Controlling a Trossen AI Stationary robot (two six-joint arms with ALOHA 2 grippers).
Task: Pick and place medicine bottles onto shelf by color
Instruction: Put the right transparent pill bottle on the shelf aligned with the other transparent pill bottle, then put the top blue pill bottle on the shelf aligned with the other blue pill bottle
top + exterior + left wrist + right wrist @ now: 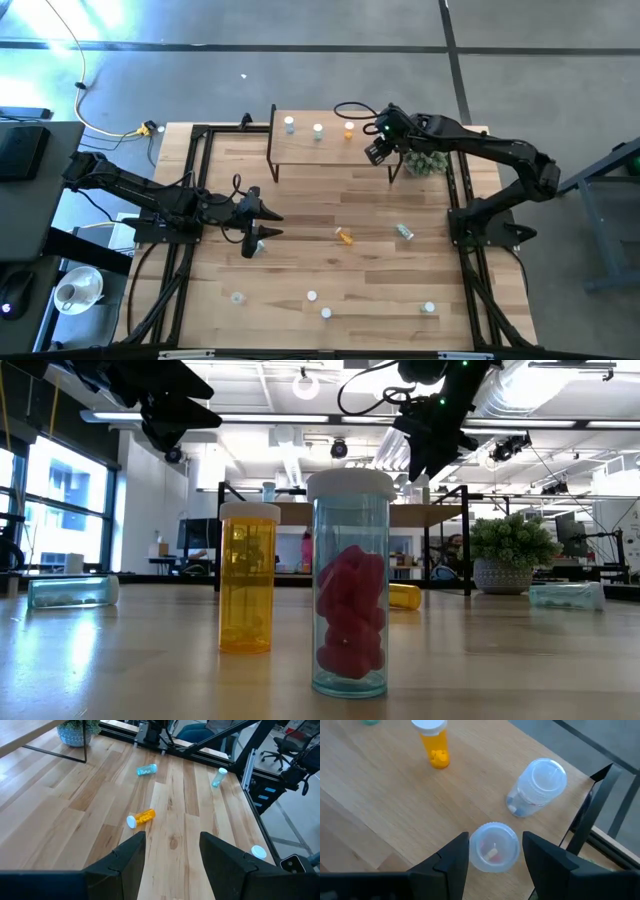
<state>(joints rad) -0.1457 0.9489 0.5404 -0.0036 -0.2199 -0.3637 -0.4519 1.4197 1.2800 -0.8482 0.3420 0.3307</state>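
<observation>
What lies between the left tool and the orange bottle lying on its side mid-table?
Nothing visible. From the left tool, only bare tabletop leads to the lying orange bottle; the pale blue bottles lie farther beyond it.

Upright bottles (318,129) on shelf (300,150), others scattered

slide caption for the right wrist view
Right gripper open around a clear bottle on the shelf, near an orange bottle.

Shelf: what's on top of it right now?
The shelf carries upright bottles: a clear one, another, an orange one. The right hand covers its right end.
</observation>
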